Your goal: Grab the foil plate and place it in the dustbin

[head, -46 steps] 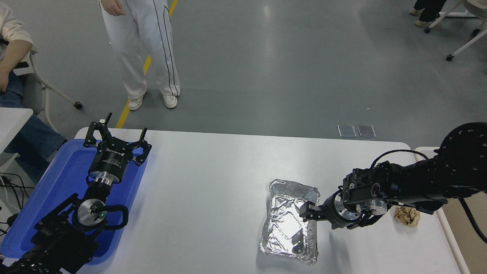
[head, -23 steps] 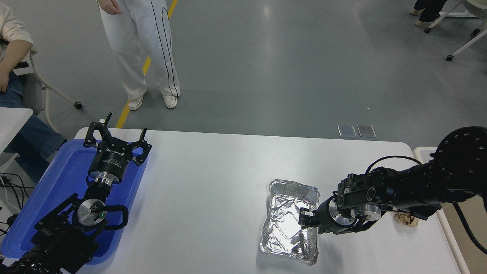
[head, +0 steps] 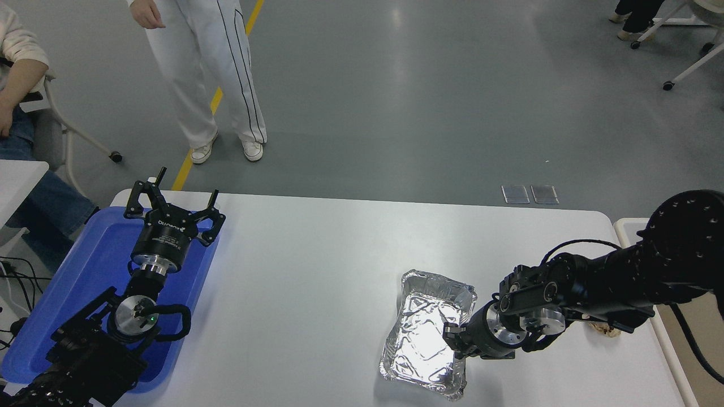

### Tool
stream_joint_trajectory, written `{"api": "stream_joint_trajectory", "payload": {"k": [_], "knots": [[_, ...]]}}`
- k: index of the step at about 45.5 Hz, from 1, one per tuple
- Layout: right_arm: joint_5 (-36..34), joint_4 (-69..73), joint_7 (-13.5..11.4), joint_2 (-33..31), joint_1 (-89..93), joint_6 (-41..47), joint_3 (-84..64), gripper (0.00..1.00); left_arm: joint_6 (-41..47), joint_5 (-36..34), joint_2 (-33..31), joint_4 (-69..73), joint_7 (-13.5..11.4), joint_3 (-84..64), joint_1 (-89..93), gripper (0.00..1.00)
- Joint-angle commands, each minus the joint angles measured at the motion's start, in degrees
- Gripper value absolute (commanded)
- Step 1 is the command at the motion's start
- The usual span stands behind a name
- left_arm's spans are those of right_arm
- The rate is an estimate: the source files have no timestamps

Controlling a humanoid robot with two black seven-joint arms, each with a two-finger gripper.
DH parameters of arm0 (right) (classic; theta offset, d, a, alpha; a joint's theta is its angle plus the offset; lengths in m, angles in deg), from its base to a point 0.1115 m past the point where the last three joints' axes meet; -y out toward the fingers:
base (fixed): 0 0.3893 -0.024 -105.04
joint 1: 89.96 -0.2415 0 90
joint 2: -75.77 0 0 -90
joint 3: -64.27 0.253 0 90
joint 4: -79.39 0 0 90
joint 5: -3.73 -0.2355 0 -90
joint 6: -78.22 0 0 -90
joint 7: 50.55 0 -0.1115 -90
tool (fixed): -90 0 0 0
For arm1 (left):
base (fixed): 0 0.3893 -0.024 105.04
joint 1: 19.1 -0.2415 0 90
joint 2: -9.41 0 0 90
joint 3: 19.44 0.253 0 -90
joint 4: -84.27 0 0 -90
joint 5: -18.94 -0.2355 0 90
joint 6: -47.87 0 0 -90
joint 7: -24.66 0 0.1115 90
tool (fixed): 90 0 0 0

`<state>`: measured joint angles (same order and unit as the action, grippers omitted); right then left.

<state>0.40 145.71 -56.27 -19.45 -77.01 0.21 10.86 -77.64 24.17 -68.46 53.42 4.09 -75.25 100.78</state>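
Observation:
The foil plate (head: 425, 333), a shiny crinkled silver tray, lies on the white table (head: 317, 265) right of centre, near the front edge. My right gripper (head: 454, 338) reaches in from the right and sits at the plate's right rim, its fingers closed on that rim. The dustbin (head: 626, 228) shows at the far right edge as a cream-white rim with a beige inside, mostly covered by my right arm. My left gripper (head: 172, 203) is parked open over the blue tray at the lower left.
A blue plastic tray (head: 90, 265) lies on the table's left end. A crumpled brown paper ball (head: 606, 329) peeks out from under my right forearm. A person in white trousers (head: 220, 73) stands beyond the far edge, and another person (head: 17, 73) sits at the left.
My right gripper has moved down and toward the table's front along the plate's right rim. The plate has shifted slightly left and turned. The left arm has not moved.

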Motion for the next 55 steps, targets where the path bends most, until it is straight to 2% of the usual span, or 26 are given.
{"api": "stream_joint_trajectory", "payload": {"k": [1,15,23,39,55], "knots": [[-0.98,4.61,-0.34,-1.54,-5.48,4.44,-2.04,0.00,0.00,0.04,0.00,0.00,0.00,0.00,0.01,1.00],[1.13,10.41,-0.69,-6.37,-21.82,18.06,-10.13,0.00,0.00,-0.04,0.00,0.00,0.00,0.09,0.01,1.00],[4.38,15.15,-0.69,-9.72,-31.14,22.11,-11.27,0.00,0.00,0.04,0.00,0.00,0.00,0.00,0.01,1.00],[5.35,17.80,-0.60,-11.48,-45.56,32.65,-16.72,0.00,0.00,-0.04,0.00,0.00,0.00,0.00,0.01,1.00],[8.87,17.88,-0.52,-15.34,-57.60,33.01,-19.98,0.00,0.00,0.04,0.00,0.00,0.00,0.09,0.01,1.00]]}}
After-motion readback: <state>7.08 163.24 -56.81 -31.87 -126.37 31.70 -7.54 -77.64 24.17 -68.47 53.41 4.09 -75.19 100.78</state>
